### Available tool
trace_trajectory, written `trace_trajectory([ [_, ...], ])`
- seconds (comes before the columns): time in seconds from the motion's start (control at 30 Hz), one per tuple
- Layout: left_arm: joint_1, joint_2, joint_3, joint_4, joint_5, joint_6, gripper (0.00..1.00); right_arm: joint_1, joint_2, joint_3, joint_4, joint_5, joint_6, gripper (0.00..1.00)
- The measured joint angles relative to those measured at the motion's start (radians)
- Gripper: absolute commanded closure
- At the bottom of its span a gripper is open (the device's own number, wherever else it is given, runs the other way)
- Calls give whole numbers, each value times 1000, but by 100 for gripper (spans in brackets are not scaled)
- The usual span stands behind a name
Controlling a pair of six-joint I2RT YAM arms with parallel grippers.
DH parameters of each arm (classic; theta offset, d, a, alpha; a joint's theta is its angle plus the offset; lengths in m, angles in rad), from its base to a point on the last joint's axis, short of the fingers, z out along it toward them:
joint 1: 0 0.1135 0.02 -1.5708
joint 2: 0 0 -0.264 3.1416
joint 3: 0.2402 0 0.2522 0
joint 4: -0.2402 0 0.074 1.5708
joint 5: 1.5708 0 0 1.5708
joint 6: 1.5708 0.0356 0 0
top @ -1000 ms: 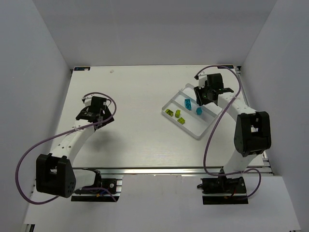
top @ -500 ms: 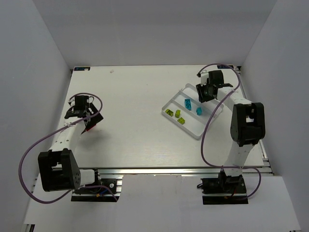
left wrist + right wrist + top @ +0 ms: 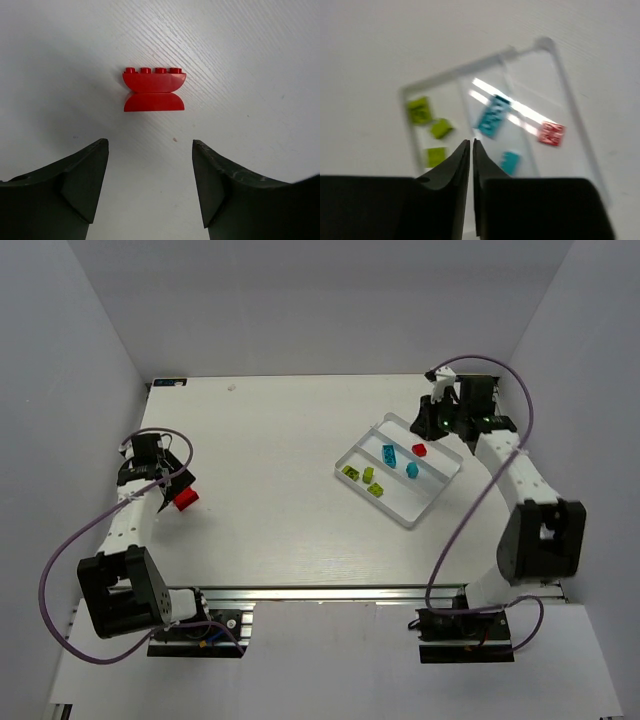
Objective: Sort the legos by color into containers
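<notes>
A white worktop (image 3: 290, 500) with a fine diagonal grain is filling the middle of the overhead view. Plain grey-white walls (image 3: 80, 350) are closing it in on three sides, and a metal rail (image 3: 340, 590) is running along its bottom edge. At the left of that view the left jaws are hanging over the worktop, spread wide with nothing between them. A red brick (image 3: 154, 90) is lying on the bare surface just beyond their tips, touching neither, its studs toward the top of the wrist view. At the upper right a white tray (image 3: 437, 496) is sitting askew. Three green bricks (image 3: 368, 475) are lying in its lower-left compartment, two blue bricks (image 3: 388, 453) in the middle one, and a second red brick (image 3: 419, 450) in the upper-right one. The right jaws are hovering by the tray's top corner, pressed together.
</notes>
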Motion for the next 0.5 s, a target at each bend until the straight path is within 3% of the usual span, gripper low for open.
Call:
trace_trajectory([
  [0.07, 11, 24, 19, -1, 7, 3, 30, 3, -129, -60, 24, -177, 51, 89],
  [0.1, 15, 39, 28, 0, 11, 7, 29, 9, -197, -95, 54, -259, 92, 71],
  [0.17, 25, 73, 51, -1, 19, 16, 23, 25, -322, -167, 111, -399, 171, 49],
  [0.2, 29, 93, 64, 0, 26, 21, 12, 37, -380, -197, 137, -454, 201, 30],
  [0.23, 32, 114, 76, -1, 33, 27, 8, 51, -434, -230, 164, -501, 220, 25],
  [0.3, 33, 161, 104, -3, 47, 37, 2, 67, -513, -283, 196, -556, 240, 20],
  [0.5, 42, 276, 170, -10, 55, 87, 2, 74, -636, -442, 228, -602, 227, 21],
])
